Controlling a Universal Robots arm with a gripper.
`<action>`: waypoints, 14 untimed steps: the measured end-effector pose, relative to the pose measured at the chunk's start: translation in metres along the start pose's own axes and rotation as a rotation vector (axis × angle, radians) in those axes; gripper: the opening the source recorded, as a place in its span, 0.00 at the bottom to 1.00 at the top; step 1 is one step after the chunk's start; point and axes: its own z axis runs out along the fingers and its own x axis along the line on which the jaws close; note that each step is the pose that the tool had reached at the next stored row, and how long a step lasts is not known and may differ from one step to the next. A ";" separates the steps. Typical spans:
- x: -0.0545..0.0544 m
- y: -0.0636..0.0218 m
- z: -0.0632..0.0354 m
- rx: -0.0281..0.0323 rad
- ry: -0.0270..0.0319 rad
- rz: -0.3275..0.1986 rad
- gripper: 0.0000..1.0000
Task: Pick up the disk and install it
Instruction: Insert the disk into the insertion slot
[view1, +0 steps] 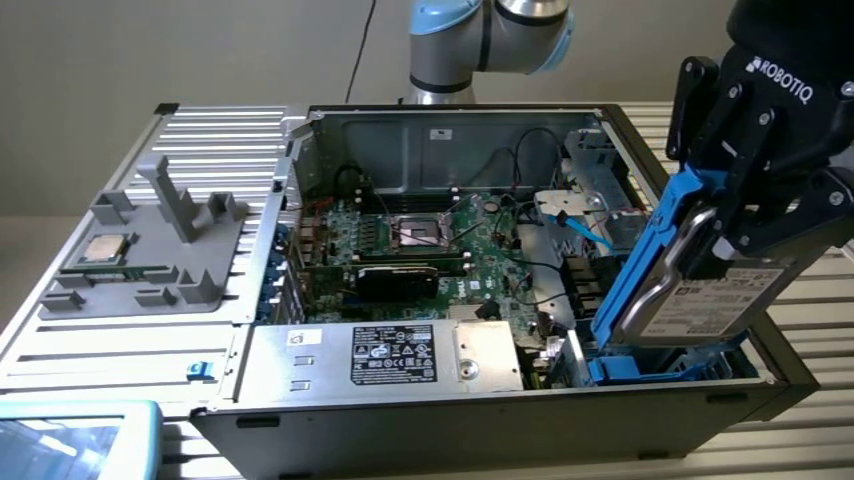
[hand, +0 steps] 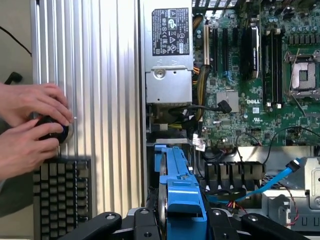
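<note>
Exterior view: end effector (view1: 731, 228) clamps disk (view1: 694, 300) on edge.

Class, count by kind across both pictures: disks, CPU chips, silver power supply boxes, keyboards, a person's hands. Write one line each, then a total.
disk: 1
CPU chip: 1
power supply box: 1
keyboard: 1
hands: 2
Total: 6

The disk (view1: 694, 300) hangs on edge above the case's (view1: 467, 410) near corner at the exterior view's right, clasped by the gripper (view1: 727, 235), with the motherboard (view1: 441, 250) and power supply (view1: 387, 355) toward that view's left and the chip (view1: 104, 250) outside.
</note>
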 end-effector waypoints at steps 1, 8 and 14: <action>0.000 0.0000 0.0017 -0.0005 0.0000 0.001 0.37; -0.005 -0.0008 0.0095 -0.0064 0.0002 0.004 0.37; -0.010 -0.0013 0.0118 -0.0067 0.0001 0.004 0.37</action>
